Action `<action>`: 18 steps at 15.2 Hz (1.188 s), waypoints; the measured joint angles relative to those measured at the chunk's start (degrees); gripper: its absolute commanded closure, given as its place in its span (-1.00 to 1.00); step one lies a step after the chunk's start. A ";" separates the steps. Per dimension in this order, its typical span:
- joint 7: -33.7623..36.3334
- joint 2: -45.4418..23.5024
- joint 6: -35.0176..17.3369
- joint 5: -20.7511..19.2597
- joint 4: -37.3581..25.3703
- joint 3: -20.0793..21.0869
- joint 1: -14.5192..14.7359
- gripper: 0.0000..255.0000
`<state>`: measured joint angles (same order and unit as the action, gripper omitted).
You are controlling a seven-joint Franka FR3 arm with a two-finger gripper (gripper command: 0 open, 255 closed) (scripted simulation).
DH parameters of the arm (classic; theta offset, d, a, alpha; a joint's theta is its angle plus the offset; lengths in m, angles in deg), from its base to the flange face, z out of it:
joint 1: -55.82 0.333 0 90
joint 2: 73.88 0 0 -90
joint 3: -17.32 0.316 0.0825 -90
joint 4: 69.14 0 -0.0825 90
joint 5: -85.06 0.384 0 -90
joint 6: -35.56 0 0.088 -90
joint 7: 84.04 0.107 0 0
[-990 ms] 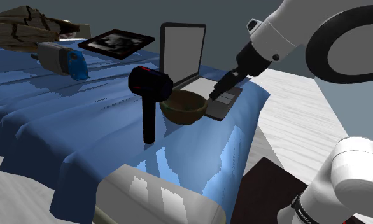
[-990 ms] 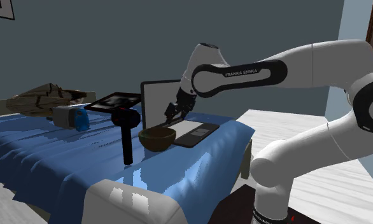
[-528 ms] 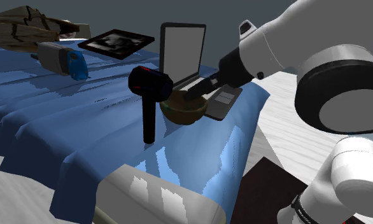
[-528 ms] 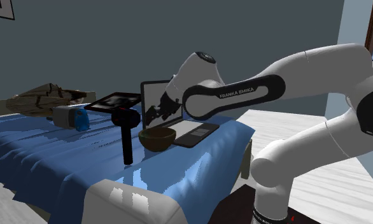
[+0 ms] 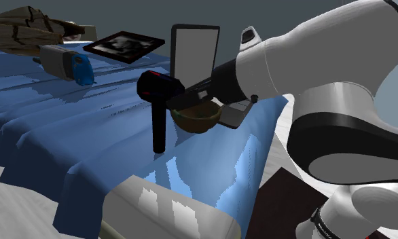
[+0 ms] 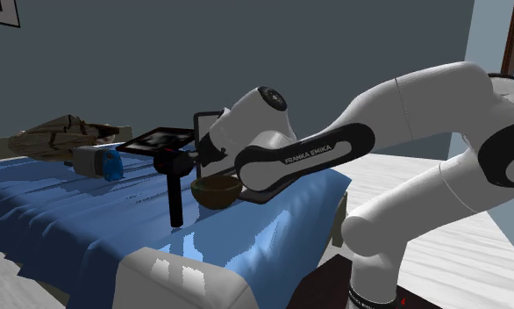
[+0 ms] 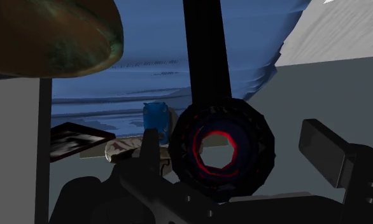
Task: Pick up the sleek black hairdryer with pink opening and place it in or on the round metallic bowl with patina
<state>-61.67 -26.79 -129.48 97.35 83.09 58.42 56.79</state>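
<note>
**Hairdryer (image 5: 159, 112) upright on bed, approach to grasp**

Standing on its handle on the blue bed (image 5: 82, 139), just beside the brown bowl (image 5: 196, 118). Gripper (image 7: 235, 145) level with its pink-ringed head, fingers (image 7: 324, 151) apart, clasping nothing. Next, probably: closing squarely on the head, then lifting.

A blue-covered bed (image 6: 53, 211) stands on pale plank floor (image 6: 466, 263) before a plain slate-grey wall (image 6: 378, 35).
</note>
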 measured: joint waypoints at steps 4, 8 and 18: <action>0.25 -3.74 -3.69 -0.71 -0.77 2.15 -3.11 -1.00; 0.54 -4.74 -4.70 -0.91 -1.04 3.05 -4.10 -1.00; 0.56 -4.81 -4.80 -0.93 -1.07 3.11 -4.17 1.00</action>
<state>-61.11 -31.61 -134.28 96.43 82.02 61.54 52.62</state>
